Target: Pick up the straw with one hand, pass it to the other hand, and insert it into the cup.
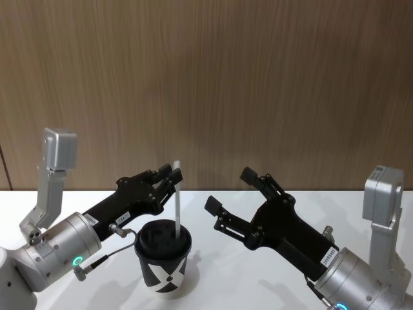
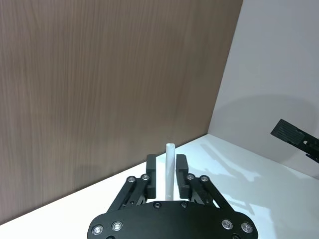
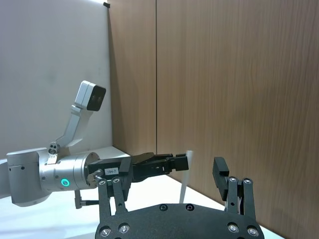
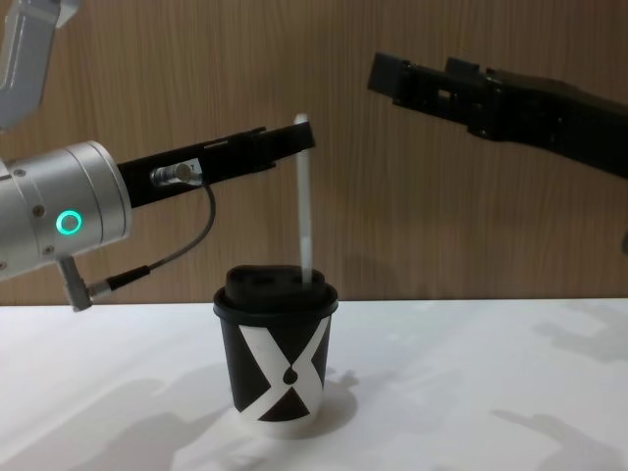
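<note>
I see the straw [image 4: 305, 201] standing near upright at centre frame, thin, white and plain, its lower end through the domed black lid of the cup [image 4: 278, 365]. The black paper cup with its white X sits low and centre on the white table [image 4: 491, 392], before a brown wood-grain wall [image 1: 206, 77]. My left gripper [image 4: 299, 138] reaches in from the left edge, silver wrist and green ring behind it, jaws opening around the straw's top. My right gripper [image 1: 229, 194] hangs lower right in the head view, jaws spread wide, clear of the straw.
</note>
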Robot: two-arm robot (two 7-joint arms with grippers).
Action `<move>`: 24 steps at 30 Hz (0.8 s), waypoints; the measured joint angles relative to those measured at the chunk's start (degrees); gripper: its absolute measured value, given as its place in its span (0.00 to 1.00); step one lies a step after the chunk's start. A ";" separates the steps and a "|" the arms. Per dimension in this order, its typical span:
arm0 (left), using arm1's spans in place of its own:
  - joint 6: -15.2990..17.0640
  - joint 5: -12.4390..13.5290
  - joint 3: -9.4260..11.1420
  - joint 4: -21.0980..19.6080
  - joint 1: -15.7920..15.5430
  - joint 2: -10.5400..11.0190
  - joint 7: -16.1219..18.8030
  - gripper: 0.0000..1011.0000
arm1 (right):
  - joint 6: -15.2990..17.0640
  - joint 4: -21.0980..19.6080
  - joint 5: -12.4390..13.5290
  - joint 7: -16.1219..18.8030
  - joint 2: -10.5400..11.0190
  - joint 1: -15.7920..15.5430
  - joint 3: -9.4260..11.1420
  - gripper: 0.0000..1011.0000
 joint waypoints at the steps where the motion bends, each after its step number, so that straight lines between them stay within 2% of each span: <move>1: 0.09 0.06 0.04 0.00 0.05 0.00 -0.05 0.23 | 0.00 0.00 0.00 0.00 0.00 0.00 0.00 0.99; 5: 0.22 0.13 0.06 -0.22 0.31 0.06 -0.08 0.36 | 0.00 0.00 0.00 0.00 0.00 0.00 0.00 0.99; 6: 0.22 0.13 0.06 -0.22 0.31 0.06 -0.08 0.36 | 0.00 0.00 0.00 0.00 0.00 0.00 0.00 0.99; 8: 0.23 0.14 0.04 -0.77 0.75 0.24 -0.09 0.47 | 0.00 0.00 0.00 0.00 0.00 0.00 0.00 0.99; 10: 0.23 0.14 -0.01 -1.11 1.00 0.37 -0.10 0.53 | 0.00 0.00 0.00 0.00 0.00 0.00 0.00 0.99; 12: 0.23 0.13 -0.08 -1.53 1.30 0.52 -0.09 0.55 | 0.00 0.00 0.00 0.00 0.00 0.00 0.00 0.99; 14: 0.22 0.10 -0.26 -2.35 1.87 0.84 -0.04 0.66 | 0.00 0.00 0.00 0.00 0.00 0.00 0.00 0.99; 15: 0.22 0.09 -0.32 -2.66 2.09 0.96 -0.01 0.66 | 0.00 0.00 0.00 0.00 0.00 0.00 0.00 0.99; 18: 0.11 -0.02 -0.70 -4.45 3.37 1.68 0.30 0.74 | 0.00 0.00 0.00 0.00 0.00 0.00 0.00 0.99; 21: -0.08 -0.08 -1.04 -5.97 4.58 2.30 0.59 0.87 | 0.00 0.00 0.00 0.00 0.00 0.00 0.00 0.99; 24: -0.36 -0.08 -1.34 -7.24 5.45 2.75 0.86 0.92 | 0.00 0.00 0.00 0.00 0.00 0.00 0.00 0.99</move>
